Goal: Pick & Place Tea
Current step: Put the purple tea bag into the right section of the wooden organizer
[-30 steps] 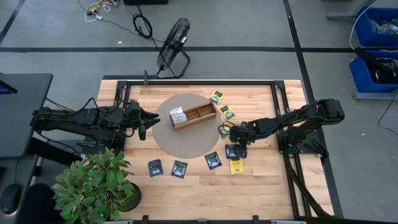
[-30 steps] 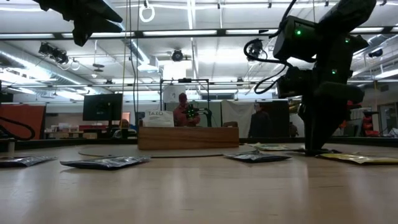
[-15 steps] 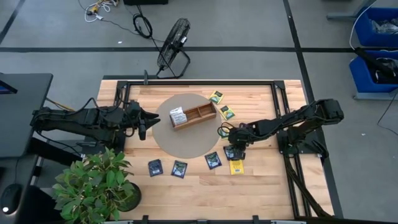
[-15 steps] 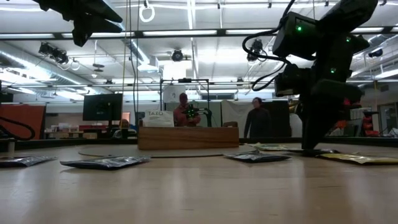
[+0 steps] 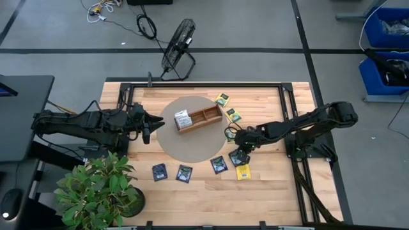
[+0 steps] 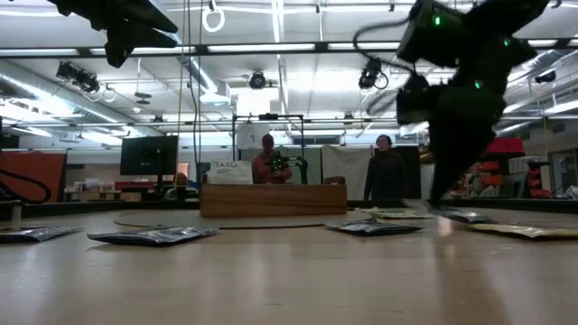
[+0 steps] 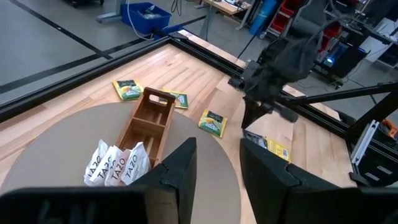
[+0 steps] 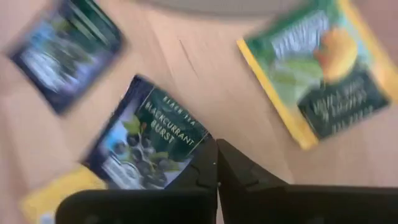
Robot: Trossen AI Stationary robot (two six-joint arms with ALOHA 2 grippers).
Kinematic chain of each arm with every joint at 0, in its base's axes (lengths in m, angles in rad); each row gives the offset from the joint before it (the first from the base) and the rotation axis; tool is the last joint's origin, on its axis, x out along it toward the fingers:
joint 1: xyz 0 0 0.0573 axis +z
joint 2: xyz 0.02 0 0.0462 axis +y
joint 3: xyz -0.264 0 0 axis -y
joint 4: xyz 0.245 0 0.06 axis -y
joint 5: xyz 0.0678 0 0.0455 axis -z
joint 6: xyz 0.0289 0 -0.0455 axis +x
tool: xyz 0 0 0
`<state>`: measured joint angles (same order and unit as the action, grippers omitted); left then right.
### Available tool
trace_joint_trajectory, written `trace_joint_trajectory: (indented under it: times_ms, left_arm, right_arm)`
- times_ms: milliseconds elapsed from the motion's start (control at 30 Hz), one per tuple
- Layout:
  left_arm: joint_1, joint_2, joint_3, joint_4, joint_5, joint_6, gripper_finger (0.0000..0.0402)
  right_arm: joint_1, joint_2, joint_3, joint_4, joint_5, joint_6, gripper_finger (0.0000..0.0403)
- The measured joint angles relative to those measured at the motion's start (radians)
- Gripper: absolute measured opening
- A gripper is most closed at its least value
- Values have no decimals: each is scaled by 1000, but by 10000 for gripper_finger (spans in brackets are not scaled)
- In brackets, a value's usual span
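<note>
A: Where is the right gripper [image 5: 238, 155]?
B: Low over the table's right half, fingers pinching the corner of a dark blackcurrant packet [image 8: 144, 145], near the yellow packet [image 5: 243, 171].

A: The left gripper [image 7: 216, 163]?
B: Parked, fingers spread, facing the wooden tray [image 5: 199, 118].

A: Risk?
B: So slight a corner hold may let the packet slip out before reaching the tray

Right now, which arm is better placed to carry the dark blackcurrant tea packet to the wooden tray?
The right. Its gripper has its fingers pinched on a corner of the dark blackcurrant tea packet, beside the yellow packet. The left gripper waits open across the round mat.
</note>
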<state>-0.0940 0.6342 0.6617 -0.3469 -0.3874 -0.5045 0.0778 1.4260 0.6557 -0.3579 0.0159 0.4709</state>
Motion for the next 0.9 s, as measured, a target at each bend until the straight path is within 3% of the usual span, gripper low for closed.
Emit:
trace_joint_trajectory:
  times_ms: [367, 900]
  left_arm:
    - [0, 0, 0, -23, 0, 10, 126]
    - [0, 0, 0, -28, 0, 19, 126]
  right_arm:
    - [2, -94, 91, -144, 73, -62, 1]
    - [15, -144, 91, -73, 46, -37, 0]
